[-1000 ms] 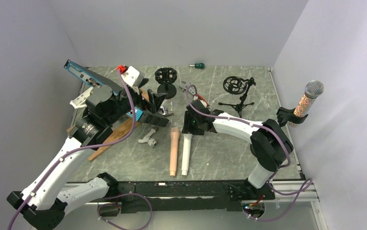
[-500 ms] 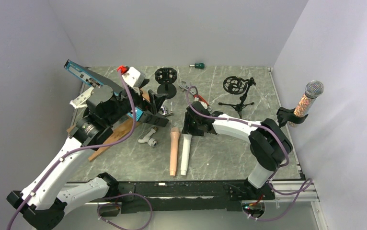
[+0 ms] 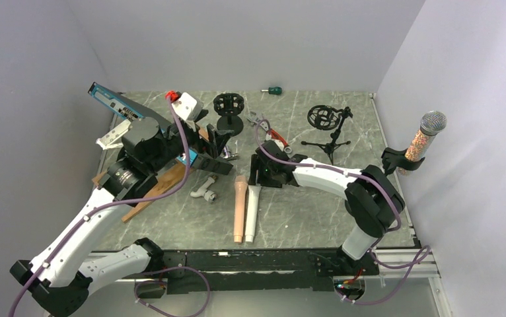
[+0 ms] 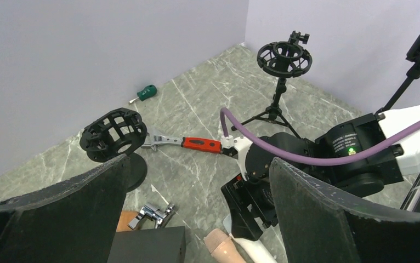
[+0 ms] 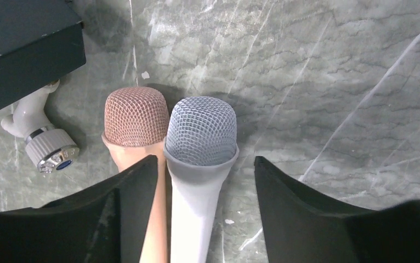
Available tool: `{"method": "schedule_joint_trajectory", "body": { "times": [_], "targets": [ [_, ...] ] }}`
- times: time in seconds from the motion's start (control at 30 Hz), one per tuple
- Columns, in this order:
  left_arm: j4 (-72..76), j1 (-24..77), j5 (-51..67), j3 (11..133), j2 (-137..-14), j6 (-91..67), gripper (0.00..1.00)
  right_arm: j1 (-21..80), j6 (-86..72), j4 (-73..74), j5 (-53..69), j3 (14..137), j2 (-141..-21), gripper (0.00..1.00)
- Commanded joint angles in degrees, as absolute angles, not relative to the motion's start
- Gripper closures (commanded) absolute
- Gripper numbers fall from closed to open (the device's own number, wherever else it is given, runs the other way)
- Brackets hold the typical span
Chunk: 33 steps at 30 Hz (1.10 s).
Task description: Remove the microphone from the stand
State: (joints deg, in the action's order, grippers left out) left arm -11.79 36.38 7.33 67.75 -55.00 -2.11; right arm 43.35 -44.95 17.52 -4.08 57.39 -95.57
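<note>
Microphones, three: pink microphone (image 3: 238,210) and white microphone (image 3: 252,212) lying side by side toward the near edge of the counter (image 3: 303,211), glittered microphone (image 3: 417,144) in a clip (image 3: 392,160) at the right edge. Black shock-mount stands, two: round-based stand (image 3: 229,125) and tripod stand (image 4: 277,96), both toward the far edge. One each: red-handled wrench (image 4: 199,144), green-handled screwdriver (image 3: 274,90) at the far edge, white pipe fitting (image 3: 204,193), chrome fitting (image 4: 152,213), wooden board (image 3: 154,191).

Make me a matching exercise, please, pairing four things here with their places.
1. white microphone with grey mesh head
2. glittery microphone with silver grille
3. red-handled metal wrench
4. green-handled screwdriver

A. by the back wall
B. held in the black clip
C. straddled by the open right end effector
D. near the black tripod stand

Pairs: 1-C, 2-B, 3-D, 4-A.
</note>
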Motion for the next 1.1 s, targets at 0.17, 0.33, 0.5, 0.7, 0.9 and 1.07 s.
{"method": "schedule_joint_trajectory", "body": {
  "times": [0.17,0.33,0.5,0.7,0.9,1.07],
  "targets": [
    [-10.40,37.17,7.10,68.33,-55.48,-1.28,0.01,43.73,-41.79,20.38,-5.81,61.39,-88.30,0.30],
    [-10.30,37.67,6.31,68.07,-55.36,-0.96,0.01,43.70,-38.30,25.28,-8.22,64.83,-84.28,0.30],
    [-10.12,37.87,6.76,68.08,-55.29,-1.08,0.01,43.77,-31.60,33.01,-14.80,70.46,-79.71,0.30],
    [-10.32,38.20,7.07,68.23,-55.52,-1.09,0.01,43.77,-24.07,40.08,-26.45,79.25,-72.86,0.30],
    [-10.53,38.45,6.76,68.31,-55.89,-0.91,0.01,42.47,-19.95,43.04,-43.17,83.35,-67.40,0.22],
    [-10.20,38.85,6.12,67.95,-56.04,-0.70,0.01,34.07,-17.35,46.68,-43.11,85.84,-67.99,0.18]
  ]
}}
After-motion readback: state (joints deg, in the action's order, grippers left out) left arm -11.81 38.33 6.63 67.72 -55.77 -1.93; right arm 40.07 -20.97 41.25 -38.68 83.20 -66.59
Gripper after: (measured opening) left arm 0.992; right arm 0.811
